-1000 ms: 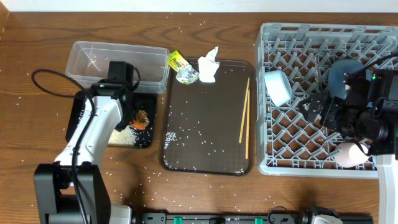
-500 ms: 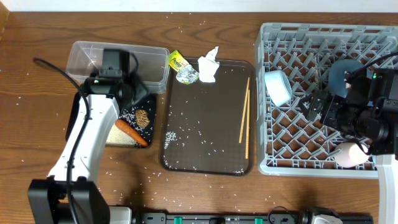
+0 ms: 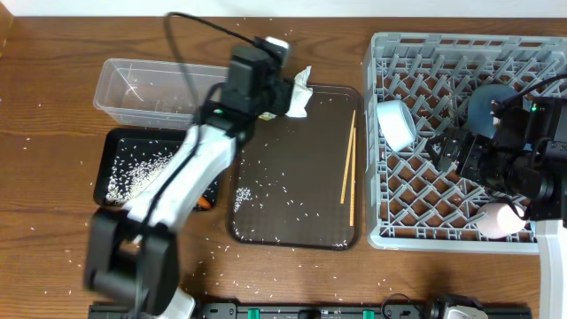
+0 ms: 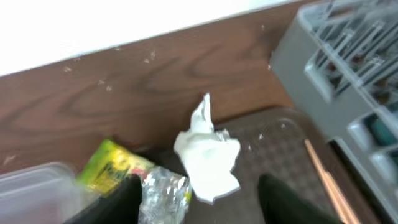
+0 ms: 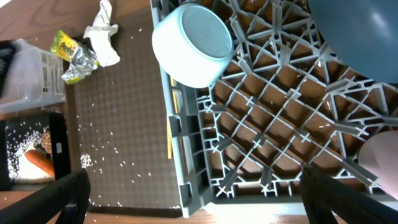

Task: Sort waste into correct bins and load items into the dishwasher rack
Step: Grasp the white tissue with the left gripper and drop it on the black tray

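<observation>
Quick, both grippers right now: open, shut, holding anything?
Left gripper: open, holding nothing, above the wrapper and tissue.
Right gripper: open wide, holding nothing, above the rack.

Worktop [image 3: 53,89]: mid-brown wood, darker grain lines, flecked with white rice grains [image 3: 241,195].

Dishwasher rack [image 3: 425,42]: light grey, open lattice of crossing bars.

Light blue cup [image 5: 193,43]: pale blue, plain.

Bowl-plate [image 5: 360,31]: dark slate blue.

Pink cup [image 3: 500,220]: very pale, near white.

Serving tray [image 3: 292,159]: dark brown, fine dimpled texture, white grains scattered on it.

Chopsticks [image 3: 348,177]: pale tan wood.

Wrapper [image 4: 134,177]: yellow-green print, crumpled silver foil.

Tissue [image 4: 208,155]: plain white.

Tray-bin [image 3: 120,142]: black, speckled white.

Tub [image 3: 115,75]: clear, colourless.

Carrot [image 5: 38,163]: orange.
</observation>
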Robot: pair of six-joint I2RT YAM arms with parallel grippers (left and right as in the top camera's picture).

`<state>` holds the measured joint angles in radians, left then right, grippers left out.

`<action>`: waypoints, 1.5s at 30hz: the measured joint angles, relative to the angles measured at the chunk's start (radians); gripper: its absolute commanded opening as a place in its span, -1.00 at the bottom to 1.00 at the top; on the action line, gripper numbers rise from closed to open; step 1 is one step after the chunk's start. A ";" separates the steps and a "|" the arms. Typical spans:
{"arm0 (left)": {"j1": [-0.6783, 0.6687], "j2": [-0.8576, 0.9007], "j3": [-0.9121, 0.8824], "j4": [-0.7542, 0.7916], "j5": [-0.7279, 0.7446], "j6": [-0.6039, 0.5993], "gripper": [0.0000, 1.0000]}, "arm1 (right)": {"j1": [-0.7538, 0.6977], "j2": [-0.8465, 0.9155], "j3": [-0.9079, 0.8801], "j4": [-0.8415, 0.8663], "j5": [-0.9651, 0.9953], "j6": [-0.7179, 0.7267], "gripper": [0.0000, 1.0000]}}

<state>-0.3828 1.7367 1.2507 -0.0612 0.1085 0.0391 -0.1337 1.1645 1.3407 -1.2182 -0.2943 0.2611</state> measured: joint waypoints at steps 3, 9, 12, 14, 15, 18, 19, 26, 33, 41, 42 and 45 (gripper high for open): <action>-0.008 0.122 0.000 0.112 0.000 0.025 -0.12 | 0.000 0.000 0.000 -0.004 0.000 -0.001 0.99; -0.037 0.296 0.000 0.291 0.024 0.045 0.53 | 0.000 0.000 0.000 -0.005 0.000 -0.001 0.99; -0.055 0.354 0.000 0.336 0.028 0.045 0.53 | 0.000 0.000 0.000 -0.012 0.000 -0.001 0.98; -0.061 0.383 0.000 0.355 0.028 0.044 0.52 | 0.000 0.000 0.000 -0.017 0.000 -0.001 0.99; -0.062 0.397 0.000 0.358 0.028 0.045 0.50 | 0.000 0.000 0.000 -0.020 0.000 -0.001 0.99; -0.061 0.434 0.000 0.357 0.027 0.043 0.31 | 0.000 0.000 0.000 -0.027 0.000 -0.001 0.98; -0.060 0.443 0.000 0.361 0.023 0.046 0.16 | 0.000 0.000 0.000 -0.028 0.000 -0.001 0.99; -0.052 0.428 0.004 0.309 0.024 0.037 -0.81 | 0.000 0.000 0.000 -0.030 0.000 -0.001 0.98; -0.059 0.219 -0.003 -0.055 0.052 -0.030 -0.87 | 0.000 0.000 0.000 -0.030 -0.001 -0.001 0.99; -0.043 -0.194 0.009 -0.676 -0.072 -0.190 -0.88 | 0.000 0.000 -0.002 -0.039 -0.001 -0.001 0.99; -0.030 -0.229 0.010 -0.758 -0.114 -0.238 -0.88 | 0.000 0.000 -0.002 -0.040 -0.001 -0.001 0.98; 0.039 -0.280 0.006 -0.944 -0.217 -0.366 -0.88 | 0.000 0.000 -0.002 -0.039 0.000 -0.001 0.98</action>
<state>-0.3439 1.4567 1.2572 -1.0050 -0.1081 -0.3267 -0.1337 1.1648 1.3388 -1.2575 -0.2947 0.2600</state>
